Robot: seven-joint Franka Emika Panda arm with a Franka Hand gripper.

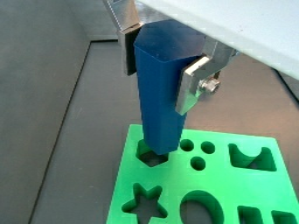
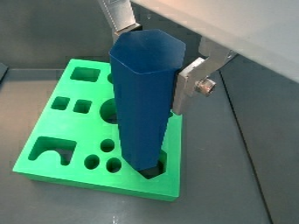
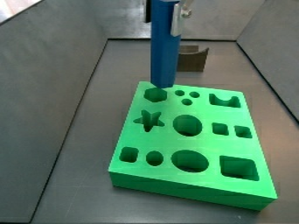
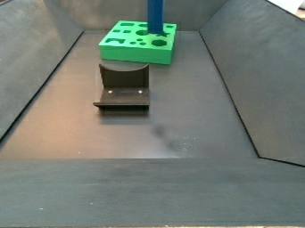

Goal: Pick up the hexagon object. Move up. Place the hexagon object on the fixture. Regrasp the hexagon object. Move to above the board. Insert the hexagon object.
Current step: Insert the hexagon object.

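The hexagon object (image 1: 156, 96) (image 2: 146, 105) is a blue six-sided bar held upright. My gripper (image 1: 158, 63) (image 2: 149, 48) is shut on its upper part, one silver finger (image 1: 193, 85) (image 2: 191, 83) pressed on each side. Its lower end hovers just above the hexagon hole at a corner of the green board (image 1: 222, 188) (image 2: 70, 131). In a side view the hexagon object (image 3: 163, 52) stands over the board (image 3: 193, 162) at its far left corner, with the gripper (image 3: 165, 10) at its top. The fixture (image 4: 123, 85) (image 3: 191, 58) stands empty on the floor.
The board (image 4: 137, 43) carries star, round, oval and square holes. Grey bin walls slope up on both sides (image 3: 59, 79) (image 4: 238, 71). The hexagon object (image 4: 155, 18) rises past the picture's top edge, and the gripper is out of that view.
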